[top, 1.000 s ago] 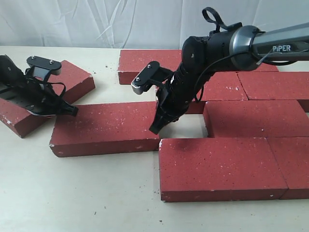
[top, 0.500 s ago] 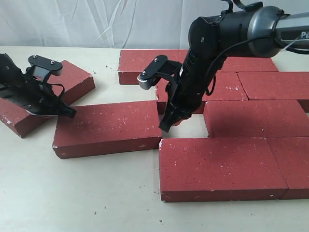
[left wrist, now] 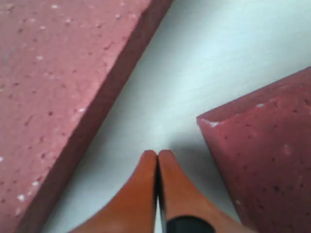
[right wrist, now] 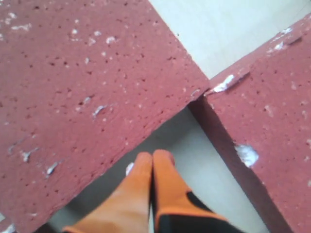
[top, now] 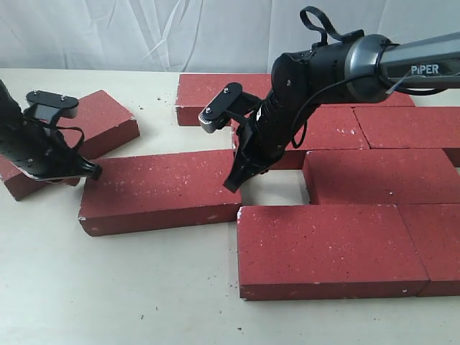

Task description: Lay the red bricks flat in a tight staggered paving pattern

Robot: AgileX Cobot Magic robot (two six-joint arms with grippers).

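Note:
Several red bricks lie flat on the table. One loose brick (top: 158, 190) lies left of the paved group (top: 374, 176), with a gap between them. Another brick (top: 100, 122) sits askew at the far left. My right gripper (top: 231, 185) is shut and empty, its tips over the loose brick's right end (right wrist: 82, 82), near a neighbouring brick (right wrist: 272, 97). My left gripper (top: 91, 171) is also shut and empty. It points at bare table by the loose brick's left end, between two bricks (left wrist: 58, 82) (left wrist: 272, 145).
The paved bricks reach the right edge of the exterior view. A white cloth backdrop (top: 144, 32) hangs behind the table. Bare table (top: 108, 287) runs along the front and left. Small crumbs lie scattered near the front bricks.
My left gripper pulled back left, off the loose brick's top to its left end. The right gripper swung right, then returned to the brick's right end. The loose brick shifted slightly right.

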